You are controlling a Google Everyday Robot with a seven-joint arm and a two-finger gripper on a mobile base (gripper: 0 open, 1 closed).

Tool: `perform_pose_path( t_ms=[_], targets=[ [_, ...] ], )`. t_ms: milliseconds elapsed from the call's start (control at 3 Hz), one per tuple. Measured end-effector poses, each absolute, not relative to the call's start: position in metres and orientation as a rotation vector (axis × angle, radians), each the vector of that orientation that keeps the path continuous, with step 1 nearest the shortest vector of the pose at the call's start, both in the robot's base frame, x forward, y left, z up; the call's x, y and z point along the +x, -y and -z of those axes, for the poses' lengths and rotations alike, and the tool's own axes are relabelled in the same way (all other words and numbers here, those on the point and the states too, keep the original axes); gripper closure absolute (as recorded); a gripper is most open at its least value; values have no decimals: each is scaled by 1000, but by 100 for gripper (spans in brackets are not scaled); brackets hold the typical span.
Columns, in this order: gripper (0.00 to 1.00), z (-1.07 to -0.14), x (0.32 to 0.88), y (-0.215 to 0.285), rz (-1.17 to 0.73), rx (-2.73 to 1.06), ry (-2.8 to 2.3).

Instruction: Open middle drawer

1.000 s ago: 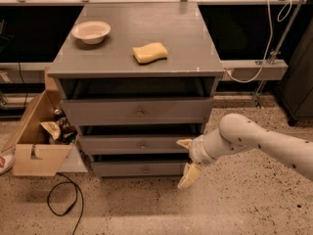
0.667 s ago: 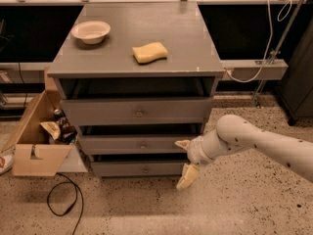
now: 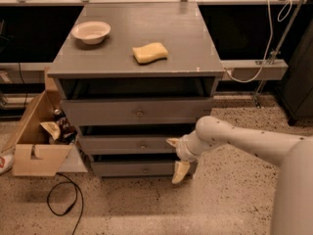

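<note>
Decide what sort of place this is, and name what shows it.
Probably a robot test lab or workshop, not a home: a loose cable and an open cardboard box lie on the speckled floor, and the gripper, open, sits at the right end of the middle drawer.

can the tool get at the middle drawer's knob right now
Probably yes. The tool is open by the right end of the middle drawer, and nothing visible lies between it and the knob; it just needs to shift toward the drawer's centre.
</note>
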State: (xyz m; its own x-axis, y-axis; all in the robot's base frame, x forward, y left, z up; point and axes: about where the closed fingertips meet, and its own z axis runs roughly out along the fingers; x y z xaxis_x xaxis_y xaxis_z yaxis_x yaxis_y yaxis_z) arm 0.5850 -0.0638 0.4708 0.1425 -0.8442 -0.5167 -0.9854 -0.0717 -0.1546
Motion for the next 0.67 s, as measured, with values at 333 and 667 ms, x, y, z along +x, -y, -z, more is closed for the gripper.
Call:
perform_pose_path(
  t_ms=[333,667],
  targets=[
    [0,-460,634,56,-274,-2054,-1663],
    [0,-444,661,49,-243,-2085,-1645]
  ],
)
